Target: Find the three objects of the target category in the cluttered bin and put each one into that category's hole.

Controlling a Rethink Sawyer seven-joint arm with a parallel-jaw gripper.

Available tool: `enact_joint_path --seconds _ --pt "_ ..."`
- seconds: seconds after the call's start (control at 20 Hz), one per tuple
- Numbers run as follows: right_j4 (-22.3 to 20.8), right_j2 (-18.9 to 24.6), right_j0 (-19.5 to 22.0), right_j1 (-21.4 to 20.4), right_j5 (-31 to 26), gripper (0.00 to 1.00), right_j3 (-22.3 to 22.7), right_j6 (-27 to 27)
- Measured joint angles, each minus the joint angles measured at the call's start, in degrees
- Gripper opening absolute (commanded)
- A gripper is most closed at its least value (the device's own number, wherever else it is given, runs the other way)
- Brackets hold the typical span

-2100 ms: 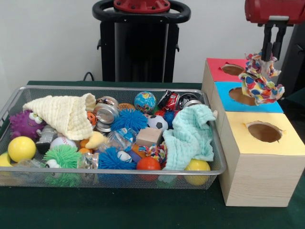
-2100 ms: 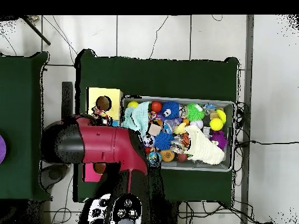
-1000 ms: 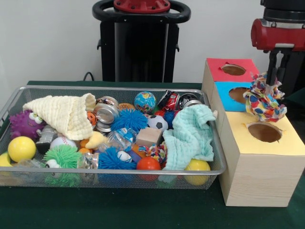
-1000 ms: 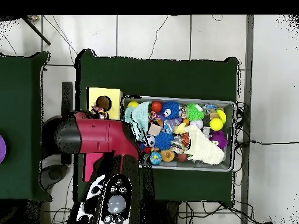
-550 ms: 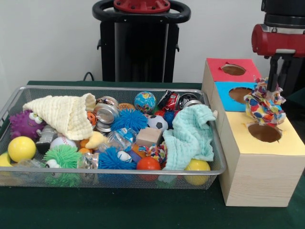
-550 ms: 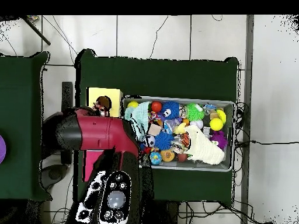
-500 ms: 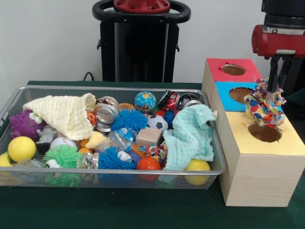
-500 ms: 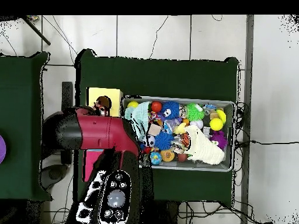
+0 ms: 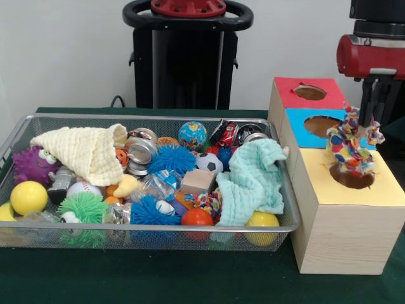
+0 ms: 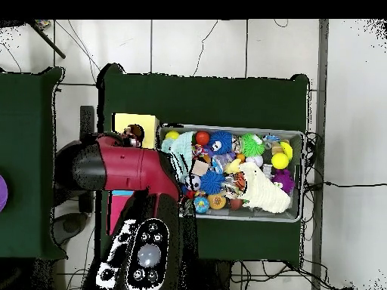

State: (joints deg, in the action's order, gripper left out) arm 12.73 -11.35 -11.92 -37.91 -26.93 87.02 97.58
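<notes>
Tool (image 9: pixel 370 123) grips dotted cloth (image 9: pixel 352 147) low over yellow box's hole (image 9: pixel 352 178)

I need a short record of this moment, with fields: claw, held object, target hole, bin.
claw: shut on the dotted cloth, above the yellow-topped box
dotted cloth: hangs from the claw, its lower end at the hole
hole: round, in the yellow top, partly covered by the dotted cloth
wire bin: full of toys and cloths; another dotted cloth near its front
</notes>
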Motion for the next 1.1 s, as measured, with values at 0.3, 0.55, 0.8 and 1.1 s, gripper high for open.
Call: enact_joint_path --seconds 0.3,0.55,0.8,1.1 --pt "0.54 -0.46 -0.46 0.14 0.98 0.0 -0.17 0.0" --pt "1.1 -0.55 -0.57 0.57 1.67 0.0 -0.21 0.0" --pt "1.56 -0.57 -0.57 1.33 2.53 0.0 -0.21 0.0" --pt "1.59 -0.58 -0.57 1.8 3.06 0.0 -0.21 0.0"
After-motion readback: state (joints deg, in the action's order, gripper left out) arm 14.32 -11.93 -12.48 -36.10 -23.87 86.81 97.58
